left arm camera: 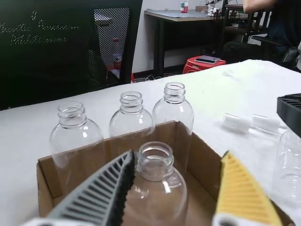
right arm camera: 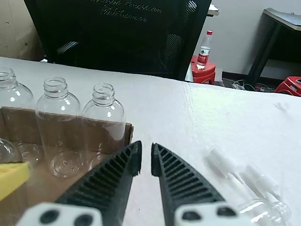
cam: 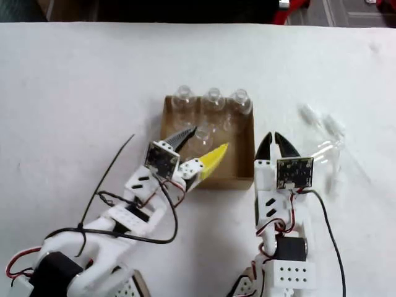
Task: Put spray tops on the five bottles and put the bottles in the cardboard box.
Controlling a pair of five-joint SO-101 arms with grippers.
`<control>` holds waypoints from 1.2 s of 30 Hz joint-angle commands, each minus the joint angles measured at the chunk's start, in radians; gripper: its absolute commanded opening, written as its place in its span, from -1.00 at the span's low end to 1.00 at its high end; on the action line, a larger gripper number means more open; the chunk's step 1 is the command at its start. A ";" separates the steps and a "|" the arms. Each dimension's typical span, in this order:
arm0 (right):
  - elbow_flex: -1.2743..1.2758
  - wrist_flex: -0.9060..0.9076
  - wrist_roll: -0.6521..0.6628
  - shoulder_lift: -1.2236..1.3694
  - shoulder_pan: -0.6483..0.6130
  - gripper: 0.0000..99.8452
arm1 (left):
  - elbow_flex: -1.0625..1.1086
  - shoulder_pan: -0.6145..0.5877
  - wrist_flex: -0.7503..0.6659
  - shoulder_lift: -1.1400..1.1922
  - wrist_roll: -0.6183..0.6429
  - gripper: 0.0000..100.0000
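Observation:
The cardboard box (cam: 242,175) lies mid-table. Three clear uncapped bottles (cam: 212,98) stand in a row along its far wall. A fourth uncapped bottle (left arm camera: 157,181) stands inside the box. My left gripper (cam: 208,138) is open around that bottle's neck, its grey finger (left arm camera: 106,188) close to the shoulder and its yellow finger (left arm camera: 240,193) well apart. My right gripper (cam: 273,134) hangs just right of the box, black fingers almost together with nothing between them. Spray tops (cam: 309,114) (right arm camera: 221,160) lie on the table to its right, beside a fifth bottle (cam: 328,151) lying down.
The white cloth-covered table (cam: 80,93) stretches open to the left and behind the box. One more spray top (cam: 337,182) lies near the right arm. A black chair (right arm camera: 117,33) and red stools stand beyond the far edge.

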 commanded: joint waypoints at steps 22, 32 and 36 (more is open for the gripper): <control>0.006 -0.027 0.012 0.008 0.001 -0.94 | 0.017 -0.082 0.239 -0.403 0.120 -0.43; 0.006 -0.027 0.012 0.008 -0.001 -0.94 | 0.020 -0.263 0.482 -0.694 0.350 -0.43; 0.006 -0.027 0.012 0.008 -0.001 -0.94 | 0.018 -0.314 0.592 -0.780 0.397 -0.43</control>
